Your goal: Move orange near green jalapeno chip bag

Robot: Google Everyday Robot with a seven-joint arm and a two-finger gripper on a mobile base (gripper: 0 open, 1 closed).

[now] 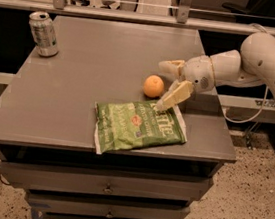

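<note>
orange [153,86] sits on the worktop [80,84], just past the far edge of the green jalapeno chip bag [137,126], toward the bag's right end. Small gap between them, maybe none; can't tell if they touch. Nothing is holding it.

pincer [163,85] is spread wide, gripping nothing. It hangs just right of the orange, above the bag's far-right corner. One finger [171,65] reaches past the orange on the side away from the bag. The other slants down over the bag's corner; hard to say if it touches the foil.

Judgement: placement looks done, orange already counts as near the bag. Step in hand is the let-go/retreat.

Next move: pull the pincer back and up, away from the bag, jaws kept apart. Don't clip the orange, it's round and will roll. Don't drag the bag by the low finger.

Soda can [43,33] is well apart from the bag, far-left corner, irrelevant.
</note>
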